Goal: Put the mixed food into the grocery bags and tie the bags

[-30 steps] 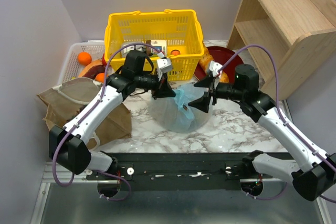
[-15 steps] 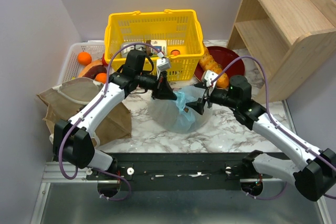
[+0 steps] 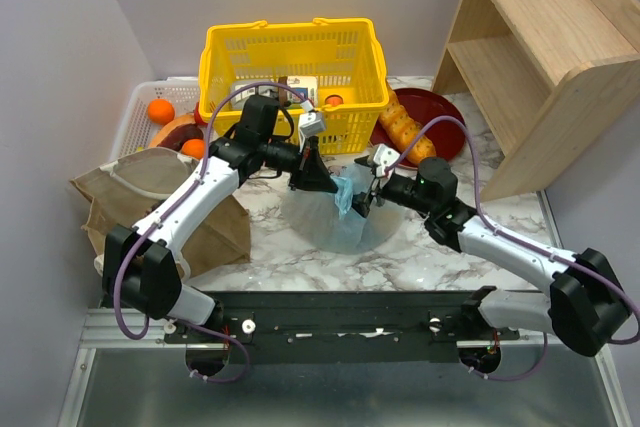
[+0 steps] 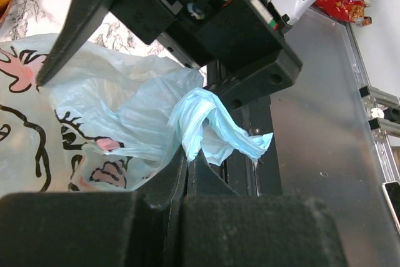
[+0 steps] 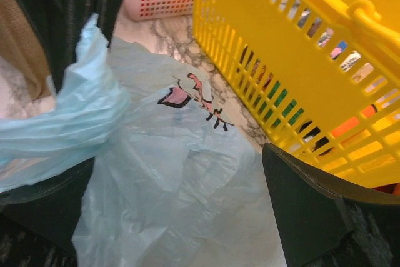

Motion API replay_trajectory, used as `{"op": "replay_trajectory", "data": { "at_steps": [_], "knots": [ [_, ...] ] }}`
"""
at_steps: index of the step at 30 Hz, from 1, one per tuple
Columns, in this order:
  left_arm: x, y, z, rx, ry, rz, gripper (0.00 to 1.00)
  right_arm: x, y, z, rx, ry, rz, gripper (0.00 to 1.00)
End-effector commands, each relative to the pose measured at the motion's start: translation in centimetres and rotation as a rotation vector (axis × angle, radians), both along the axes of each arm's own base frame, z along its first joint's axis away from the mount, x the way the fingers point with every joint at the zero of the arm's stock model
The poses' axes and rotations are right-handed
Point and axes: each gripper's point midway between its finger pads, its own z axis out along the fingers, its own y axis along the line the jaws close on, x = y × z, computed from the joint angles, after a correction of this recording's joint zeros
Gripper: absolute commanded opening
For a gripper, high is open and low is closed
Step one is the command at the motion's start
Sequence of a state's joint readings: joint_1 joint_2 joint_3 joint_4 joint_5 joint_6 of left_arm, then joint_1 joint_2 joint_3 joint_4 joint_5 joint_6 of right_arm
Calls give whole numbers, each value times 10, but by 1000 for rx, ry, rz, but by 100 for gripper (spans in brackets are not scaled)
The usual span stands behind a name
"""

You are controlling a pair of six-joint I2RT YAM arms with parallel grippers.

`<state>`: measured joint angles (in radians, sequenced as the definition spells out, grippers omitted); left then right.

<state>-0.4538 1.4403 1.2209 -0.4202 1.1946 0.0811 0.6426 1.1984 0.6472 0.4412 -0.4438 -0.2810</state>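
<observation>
Slippage is the main risk: the left pincer is clenched on a twisted handle of the blue bag, and the thin film may pull free or tear under tension. The right pincer stands fully released beside that handle; closing off-target would catch the bag wall, and no knot would form. The bag sits on the desk just in front of the basket. The left wrist view shows the film pinched between the fingers. Only the right wrist view shows the handle lying against one open finger. The top view shows the tan bag, slumped at left.
</observation>
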Motion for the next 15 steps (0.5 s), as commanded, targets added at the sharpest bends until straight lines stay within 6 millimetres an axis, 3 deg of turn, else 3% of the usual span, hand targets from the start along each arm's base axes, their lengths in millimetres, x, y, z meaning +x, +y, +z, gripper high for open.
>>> {"op": "replay_trajectory", "data": {
  "at_steps": [1, 8, 10, 11, 15],
  "knots": [
    [-9, -1, 7, -39, 18, -56, 0, 22, -1, 16, 74, -136, -89, 97],
    [-11, -2, 5, -45, 44, -76, 0, 16, 15, 16, 118, -175, -19, 92],
    [-11, -2, 5, -45, 45, -78, 0, 18, 18, 16, 122, -174, -19, 79],
    [-12, -2, 5, -43, 48, -78, 0, 20, 18, 15, 123, -167, -27, 63],
    [-9, 3, 3, -18, 25, -54, 0, 25, 12, 17, 121, -137, -76, 35]
  ]
}}
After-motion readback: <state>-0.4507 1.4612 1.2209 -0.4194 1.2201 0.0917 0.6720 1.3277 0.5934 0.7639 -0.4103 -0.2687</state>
